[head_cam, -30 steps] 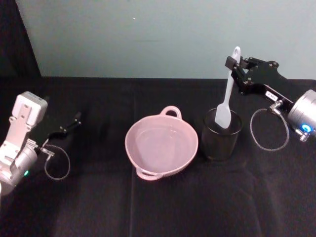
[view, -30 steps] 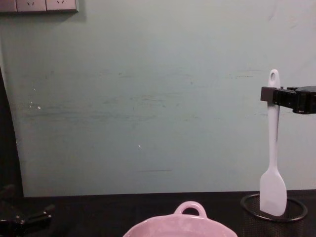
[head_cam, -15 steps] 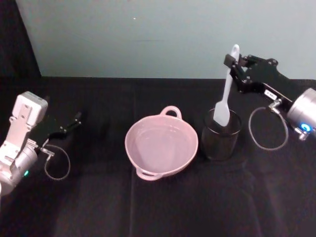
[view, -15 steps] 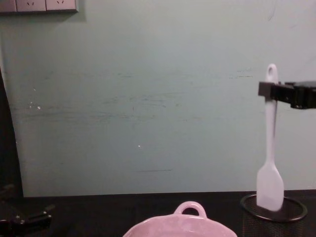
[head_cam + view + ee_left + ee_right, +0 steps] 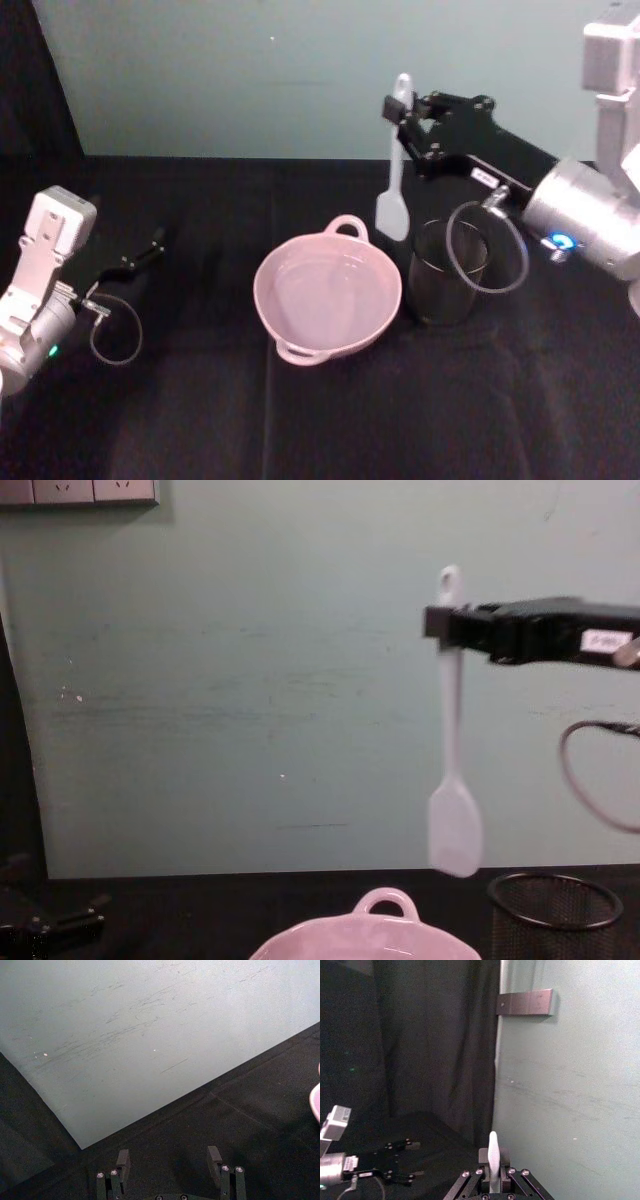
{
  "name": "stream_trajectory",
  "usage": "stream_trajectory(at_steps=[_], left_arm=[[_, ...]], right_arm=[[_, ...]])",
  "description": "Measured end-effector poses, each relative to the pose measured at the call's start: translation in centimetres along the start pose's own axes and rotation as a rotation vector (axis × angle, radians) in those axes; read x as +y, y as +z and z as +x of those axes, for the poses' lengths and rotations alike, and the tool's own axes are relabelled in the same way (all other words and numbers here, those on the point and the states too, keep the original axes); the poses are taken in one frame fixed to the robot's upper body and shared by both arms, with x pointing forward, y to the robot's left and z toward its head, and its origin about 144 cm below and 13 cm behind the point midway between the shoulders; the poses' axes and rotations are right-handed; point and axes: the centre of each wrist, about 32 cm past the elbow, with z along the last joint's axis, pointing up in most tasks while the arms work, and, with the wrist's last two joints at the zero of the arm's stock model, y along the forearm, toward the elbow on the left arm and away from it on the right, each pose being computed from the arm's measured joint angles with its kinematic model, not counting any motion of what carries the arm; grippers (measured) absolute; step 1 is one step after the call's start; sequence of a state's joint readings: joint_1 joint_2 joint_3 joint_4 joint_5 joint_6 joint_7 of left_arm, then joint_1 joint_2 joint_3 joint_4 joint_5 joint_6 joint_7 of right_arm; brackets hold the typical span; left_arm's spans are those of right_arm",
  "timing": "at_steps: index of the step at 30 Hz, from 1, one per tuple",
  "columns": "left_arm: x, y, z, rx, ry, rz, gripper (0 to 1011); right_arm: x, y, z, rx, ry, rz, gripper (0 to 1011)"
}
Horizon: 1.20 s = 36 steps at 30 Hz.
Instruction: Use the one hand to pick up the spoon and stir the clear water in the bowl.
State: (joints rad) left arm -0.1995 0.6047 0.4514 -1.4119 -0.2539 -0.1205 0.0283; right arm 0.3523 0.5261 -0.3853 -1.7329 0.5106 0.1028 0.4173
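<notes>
While the left gripper sat idle at the left of the bench in the head view, the right gripper pinched the spoon near its handle end, between the pink bowl and the mesh cup. From the chest, the spoon hung upright, above both. From the left wrist, the left gripper's jaws stood apart, empty

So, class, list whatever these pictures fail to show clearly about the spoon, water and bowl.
Water: head view, colourless on pink, depth unreadable.
Bowl: chest view, cut off by the bottom edge.
Spoon: right wrist view, blade hidden behind the right hand.
</notes>
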Motion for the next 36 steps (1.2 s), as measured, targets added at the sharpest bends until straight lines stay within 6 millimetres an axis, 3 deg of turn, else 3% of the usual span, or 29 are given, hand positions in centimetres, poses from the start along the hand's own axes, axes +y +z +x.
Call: stream_trajectory(at_steps=[11, 20, 29, 36], left_arm=[[0.0, 0.0, 0.0, 0.000, 0.000, 0.000, 1011], [0.0, 0.0, 0.0, 0.000, 0.000, 0.000, 1011], [0.0, 0.0, 0.0, 0.000, 0.000, 0.000, 1011], [0.0, 0.0, 0.0, 0.000, 0.000, 0.000, 1011]], right_arm=[[2.6, -4.1, -1.6, 0.073, 0.079, -0.012, 116], [3.4, -7.7, -3.1, 0.133, 0.117, -0.039, 116], [4.2, -9.3, -3.4, 0.165, 0.138, -0.040, 116], [6.0, -10.8, -2.6, 0.200, 0.141, -0.009, 116]])
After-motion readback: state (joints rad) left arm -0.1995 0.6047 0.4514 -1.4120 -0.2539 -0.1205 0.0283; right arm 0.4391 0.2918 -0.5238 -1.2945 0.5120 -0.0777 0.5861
